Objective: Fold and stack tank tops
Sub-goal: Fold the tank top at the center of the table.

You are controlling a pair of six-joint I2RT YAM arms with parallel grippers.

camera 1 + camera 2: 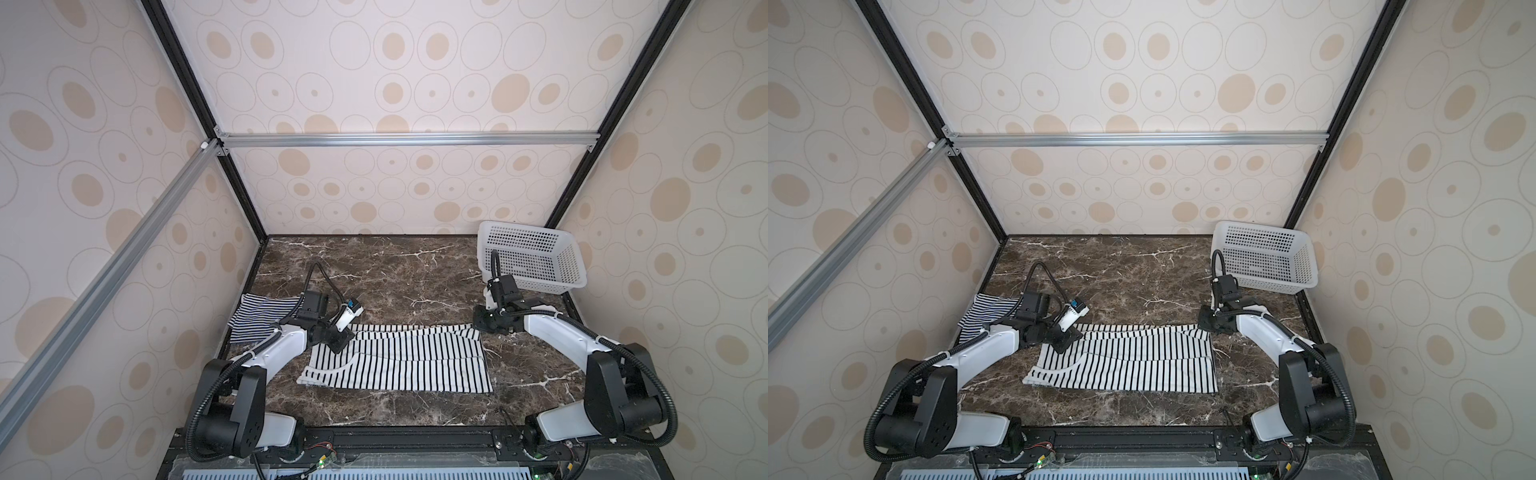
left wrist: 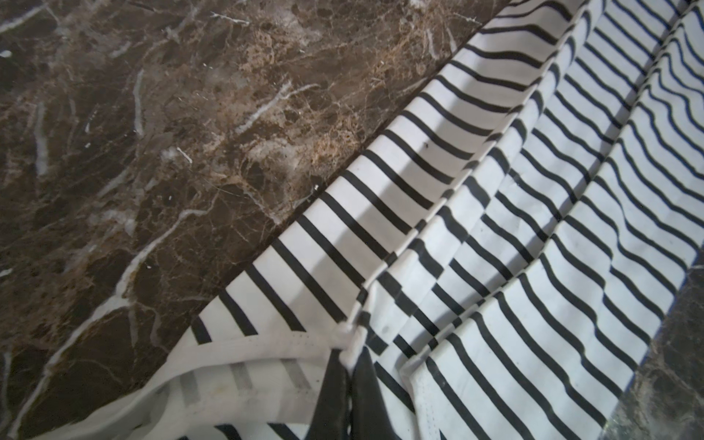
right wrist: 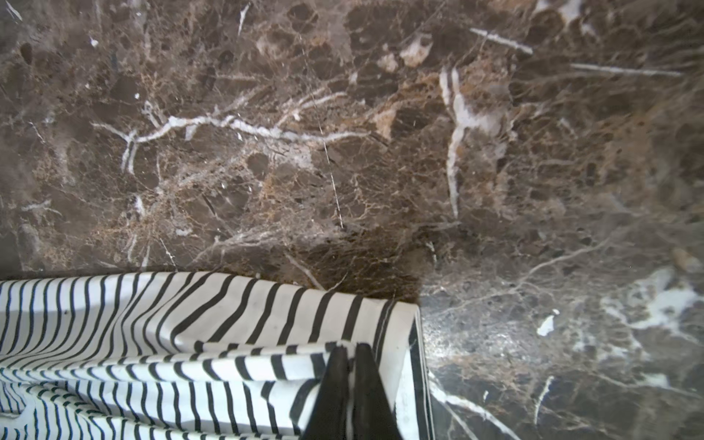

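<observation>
A white tank top (image 1: 399, 365) with wide-spaced black stripes lies flat and lengthwise across the middle of the marble table (image 1: 395, 270) in both top views, with a fold along its far edge. My left gripper (image 2: 348, 354) is shut on a pinch of white hem at the far left corner of this tank top (image 2: 495, 228). My right gripper (image 3: 348, 348) is shut on a fold at the far right corner of the same top (image 3: 190, 324). A second tank top (image 1: 257, 316) with dense narrow stripes lies folded at the table's left edge, behind my left arm.
A white perforated basket (image 1: 532, 257) stands tilted at the back right corner, just behind my right arm. Patterned walls close the table on three sides. Bare marble lies beyond the top's far edge and along the front.
</observation>
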